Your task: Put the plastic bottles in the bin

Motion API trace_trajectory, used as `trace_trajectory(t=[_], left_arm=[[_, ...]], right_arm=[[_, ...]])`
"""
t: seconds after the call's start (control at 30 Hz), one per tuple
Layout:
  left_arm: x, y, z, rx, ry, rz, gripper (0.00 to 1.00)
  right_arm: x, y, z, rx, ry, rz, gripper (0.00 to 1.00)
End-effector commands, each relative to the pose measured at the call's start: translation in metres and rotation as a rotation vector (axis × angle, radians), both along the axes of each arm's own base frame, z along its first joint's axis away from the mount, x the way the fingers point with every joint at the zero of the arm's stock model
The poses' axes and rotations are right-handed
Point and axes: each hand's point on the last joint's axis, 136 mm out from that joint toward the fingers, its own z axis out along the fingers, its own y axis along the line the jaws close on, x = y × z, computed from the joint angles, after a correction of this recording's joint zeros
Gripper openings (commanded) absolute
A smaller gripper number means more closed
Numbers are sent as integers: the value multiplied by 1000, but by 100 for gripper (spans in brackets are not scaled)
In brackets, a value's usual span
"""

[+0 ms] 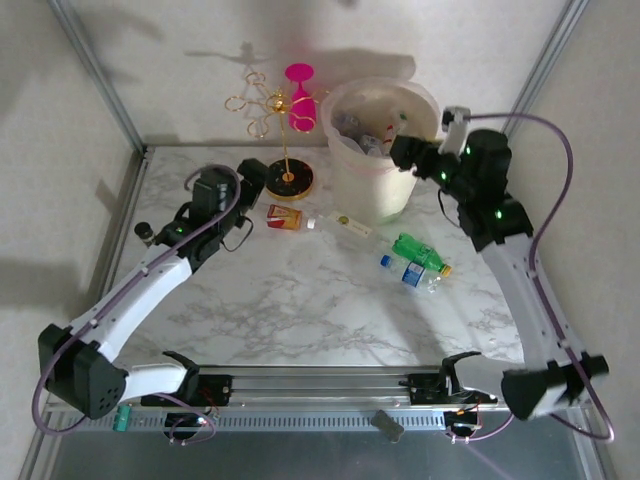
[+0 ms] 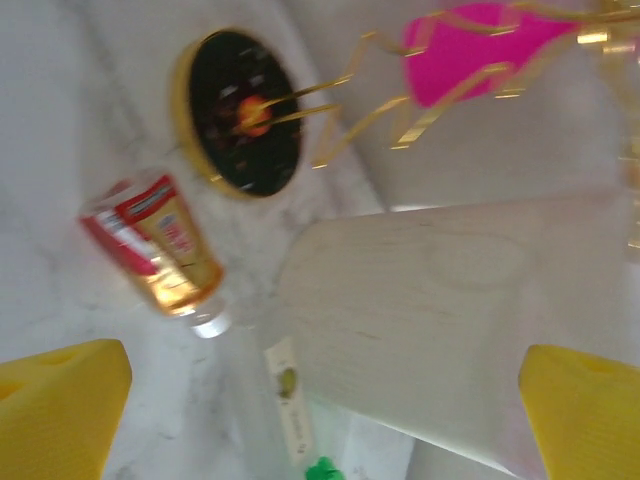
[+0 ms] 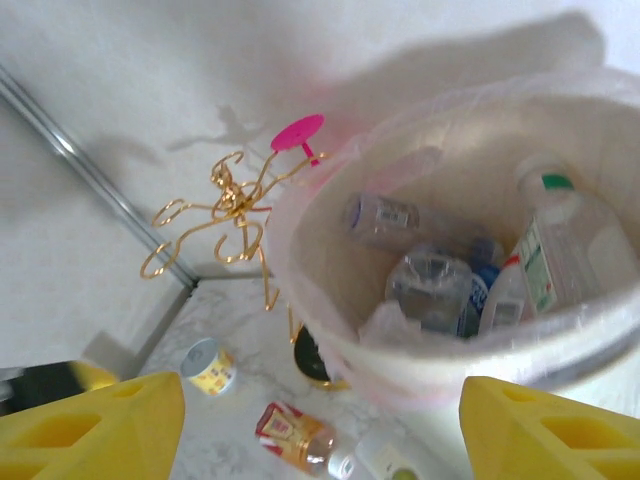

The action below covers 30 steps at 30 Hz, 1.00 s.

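Presently my left gripper [image 2: 320, 360] gapes wide, empty, beside the red-labelled bottle [image 2: 160, 250] lying on its side: judged light, thin-walled, slippery; take it mid-body across the label. Farther off, my right gripper [image 3: 320, 390] hangs parted, empty, over the part-filled bin [image 3: 310, 260].

This is a robotics lab test cell, not a home or a kitchen. A marble-patterned tabletop [image 1: 300, 310] is boxed in by plain white panels [image 1: 200, 60] set in bare aluminium posts [image 1: 97, 75]. Two robot arms, the left arm [image 1: 140, 290] and the right arm [image 1: 517, 280], are bolted to a metal rail [image 1: 320, 380] along the near edge, and purple cables [image 1: 570, 165] loop loose around them. The objects are an odd mix: a gold wire stand [image 1: 262, 108] with a pink glass [image 1: 300, 100], a lined bin [image 1: 375, 175] and scattered plastic bottles [image 1: 415, 250].
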Motion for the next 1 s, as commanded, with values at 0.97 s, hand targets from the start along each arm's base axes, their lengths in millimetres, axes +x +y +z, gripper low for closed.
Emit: trace_trajectory(t=[0.97], left_arm=[[87, -13, -191, -16, 495, 177, 81]], right_arm=[[-67, -31, -54, -77, 29, -54, 72]])
